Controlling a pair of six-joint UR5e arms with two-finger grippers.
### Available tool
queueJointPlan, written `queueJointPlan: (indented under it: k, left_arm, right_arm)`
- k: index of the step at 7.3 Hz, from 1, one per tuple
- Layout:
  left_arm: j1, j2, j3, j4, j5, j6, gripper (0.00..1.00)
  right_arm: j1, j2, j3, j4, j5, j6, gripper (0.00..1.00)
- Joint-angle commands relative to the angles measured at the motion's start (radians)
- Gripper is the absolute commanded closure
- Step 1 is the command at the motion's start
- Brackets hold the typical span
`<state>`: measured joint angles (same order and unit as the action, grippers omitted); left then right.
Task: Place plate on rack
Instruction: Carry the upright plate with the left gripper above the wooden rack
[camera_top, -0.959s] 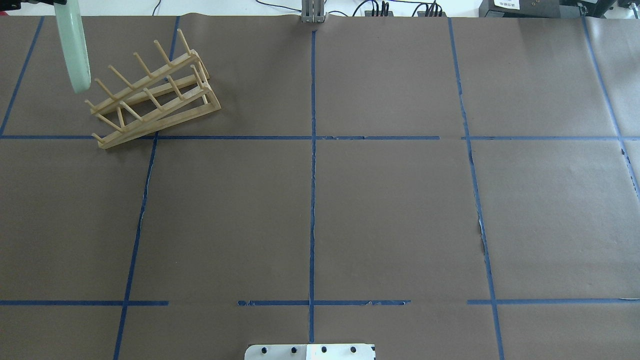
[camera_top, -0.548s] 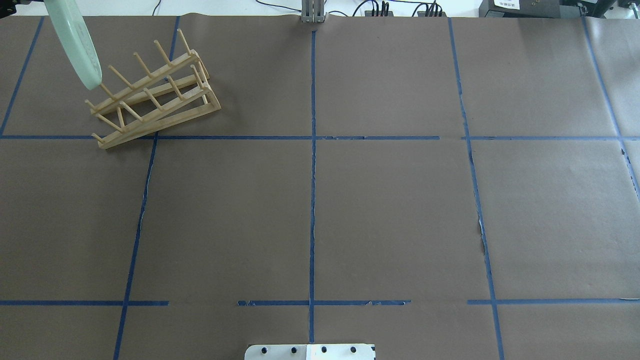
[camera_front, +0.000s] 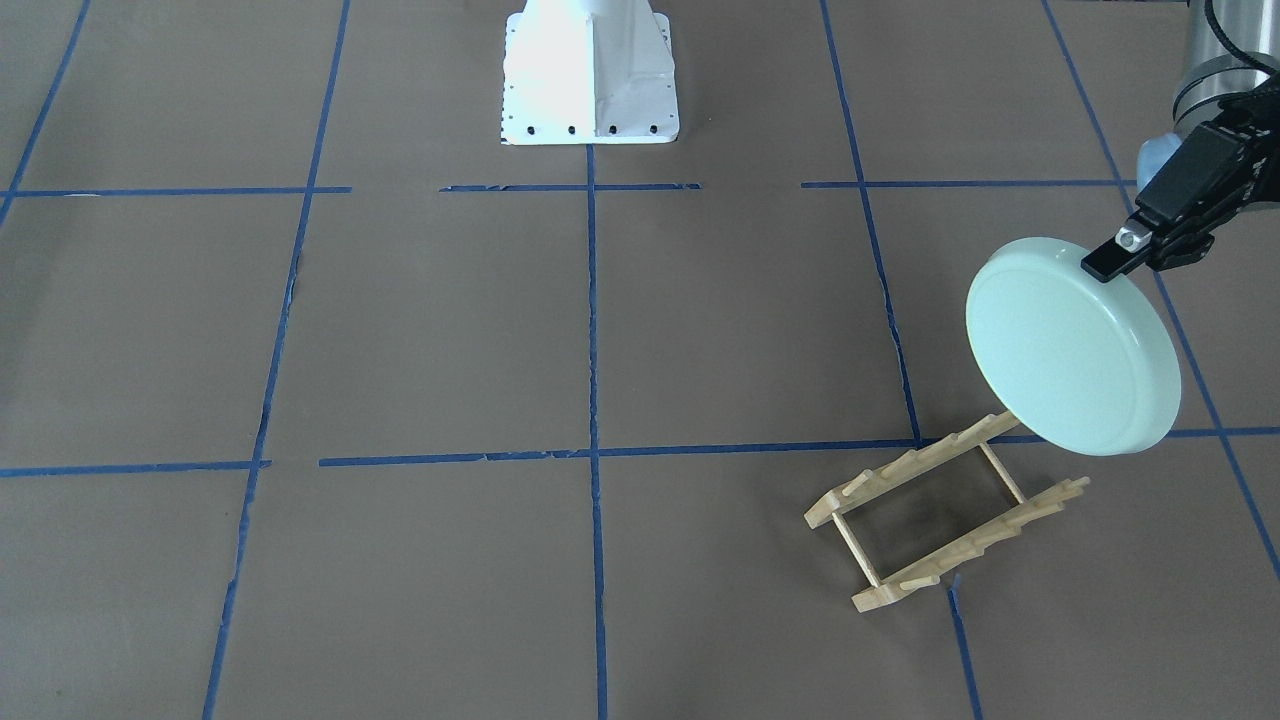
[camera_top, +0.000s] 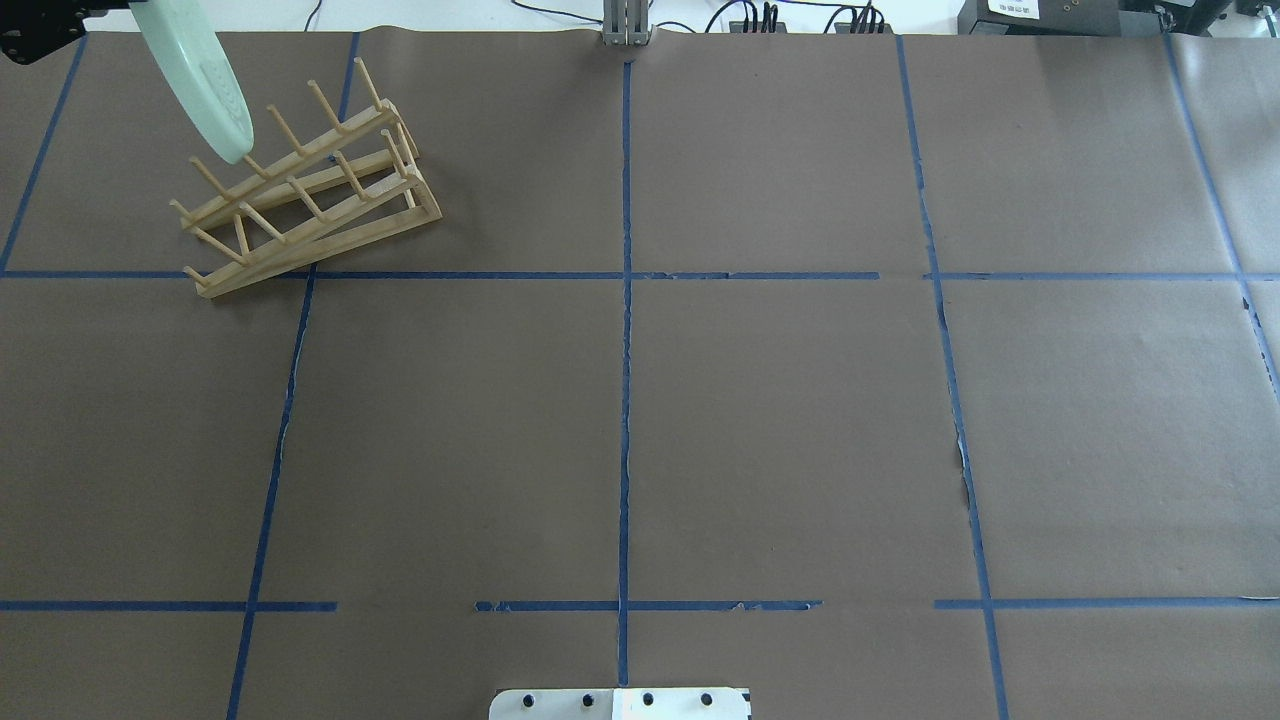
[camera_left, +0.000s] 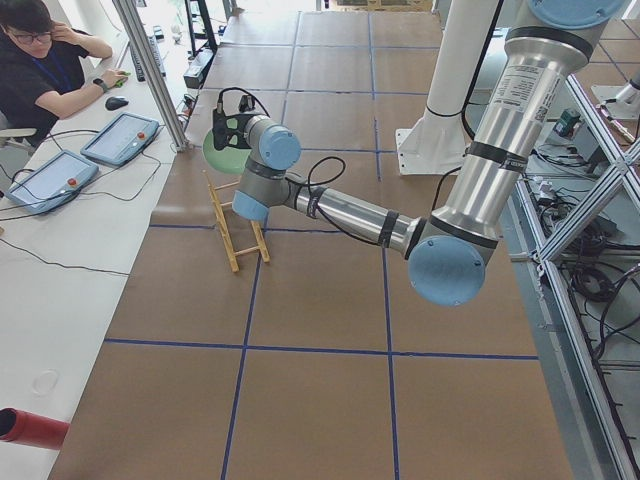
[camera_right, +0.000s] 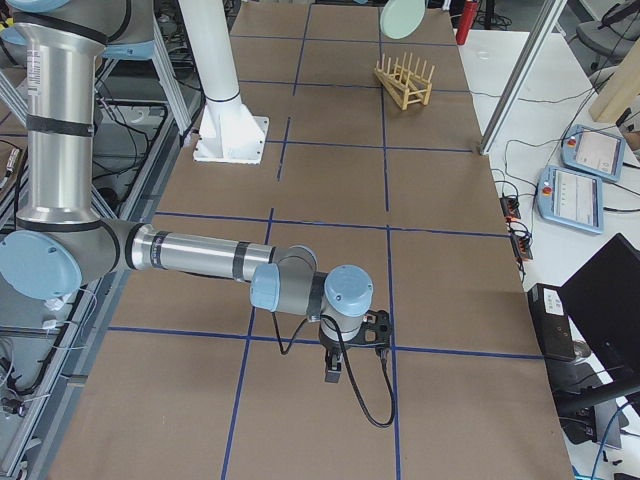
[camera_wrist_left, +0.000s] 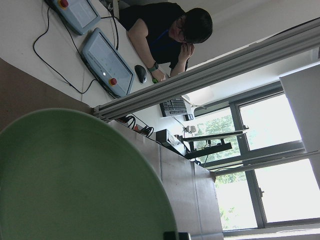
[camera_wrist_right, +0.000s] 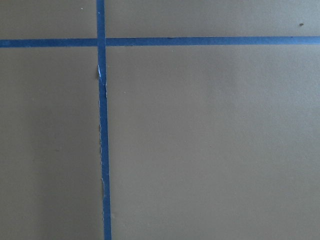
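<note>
The pale mint-green plate (camera_front: 1070, 345) hangs tilted on edge in my left gripper (camera_front: 1102, 264), which is shut on its upper rim. The plate's lower edge is over the end pegs of one rail of the light-wood rack (camera_front: 945, 525); I cannot tell if they touch. From overhead the plate (camera_top: 195, 85) leans over the left end of the rack (camera_top: 310, 190), at the table's far left. The plate (camera_wrist_left: 75, 175) fills the lower left of the left wrist view. My right gripper (camera_right: 335, 372) hovers low over bare table far from the rack; I cannot tell if it is open or shut.
The white robot base (camera_front: 590, 70) stands at the table's middle edge. A metal post (camera_left: 150, 70) and a side desk with tablets (camera_left: 120, 138) and a seated operator (camera_left: 40, 60) lie just beyond the rack. Brown paper with blue tape lines (camera_top: 625, 400) covers the table.
The plate has moved right, from beside the rack's left end to over its end pegs, and its tilt has grown. The rack has not moved.
</note>
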<state>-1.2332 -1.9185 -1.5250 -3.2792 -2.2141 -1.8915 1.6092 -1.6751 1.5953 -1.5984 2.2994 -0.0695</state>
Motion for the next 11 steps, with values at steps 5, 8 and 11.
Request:
queueJointPlan:
  k: [5,8,11]
  left_arm:
    - [0.141,-0.092,0.192,-0.152,0.245,-0.005,1.0]
    - [0.143,-0.115,0.244,-0.152,0.248,0.003,1.0]
    - [0.144,-0.148,0.311,-0.152,0.248,0.025,1.0]
  right_arm:
    - [0.0,0.0,0.0,0.0,0.0,0.0,0.0]
    - [0.0,0.0,0.0,0.0,0.0,-0.001,0.0]
    - [0.0,0.0,0.0,0.0,0.0,0.0,0.0]
